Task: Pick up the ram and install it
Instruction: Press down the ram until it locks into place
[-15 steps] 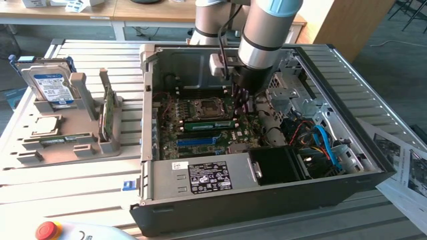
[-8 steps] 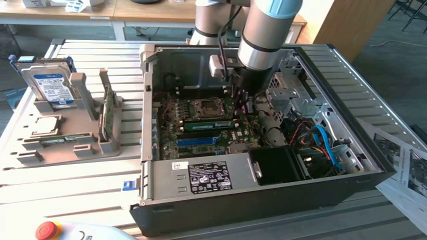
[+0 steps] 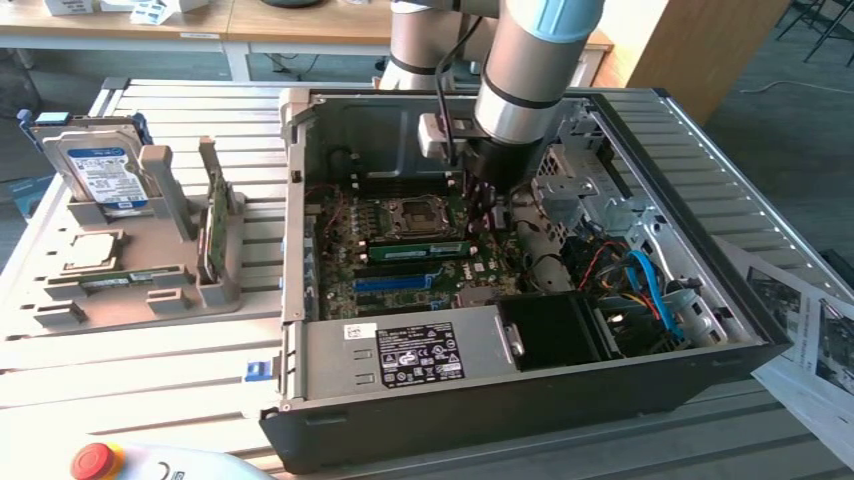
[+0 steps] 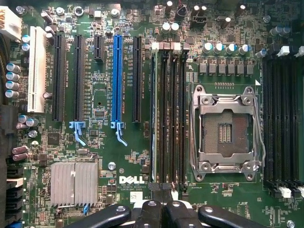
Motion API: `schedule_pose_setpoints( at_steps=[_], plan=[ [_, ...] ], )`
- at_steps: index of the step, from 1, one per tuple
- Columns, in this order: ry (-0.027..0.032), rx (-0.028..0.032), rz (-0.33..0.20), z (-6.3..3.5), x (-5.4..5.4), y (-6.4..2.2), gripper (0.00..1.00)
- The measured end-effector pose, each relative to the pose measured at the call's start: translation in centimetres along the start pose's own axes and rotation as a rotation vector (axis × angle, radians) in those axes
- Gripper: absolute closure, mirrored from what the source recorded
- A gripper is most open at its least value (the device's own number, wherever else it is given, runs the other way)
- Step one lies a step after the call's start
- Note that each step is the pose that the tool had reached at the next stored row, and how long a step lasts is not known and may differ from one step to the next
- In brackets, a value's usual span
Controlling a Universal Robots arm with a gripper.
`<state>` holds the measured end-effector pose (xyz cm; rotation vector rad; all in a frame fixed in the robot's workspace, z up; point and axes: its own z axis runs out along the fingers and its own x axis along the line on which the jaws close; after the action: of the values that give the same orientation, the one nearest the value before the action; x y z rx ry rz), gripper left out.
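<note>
Hand (image 4: 160, 209) shut, above motherboard (image 4: 102, 156) slots.

Pincer (image 4: 161, 209) cut off by wrist view's edge, its fingers dark against the board below arm and wrist camera in exterior view, red button (image 3: 94, 460) cropped at frame edge, papers (image 3: 814, 340) cropped at the exterior view's right, power supply label (image 3: 416, 352) text too small to read, motherboard (image 4: 104, 156) running past frame edges

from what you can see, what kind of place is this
Probably a lab or workshop bench for computer assembly. An open desktop case lies on a slatted metal table, a grey fixture beside it holds a hard drive and other parts, and an emergency stop button sits at the table's near edge.
</note>
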<state>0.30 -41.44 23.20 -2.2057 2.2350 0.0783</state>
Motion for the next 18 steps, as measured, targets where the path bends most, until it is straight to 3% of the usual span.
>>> schedule_pose_setpoints(
  at_steps=[18],
  plan=[
    [-0.0002, 0.0001, 0.000, 0.67, 0.02, -0.03, 0.90]
  ],
)
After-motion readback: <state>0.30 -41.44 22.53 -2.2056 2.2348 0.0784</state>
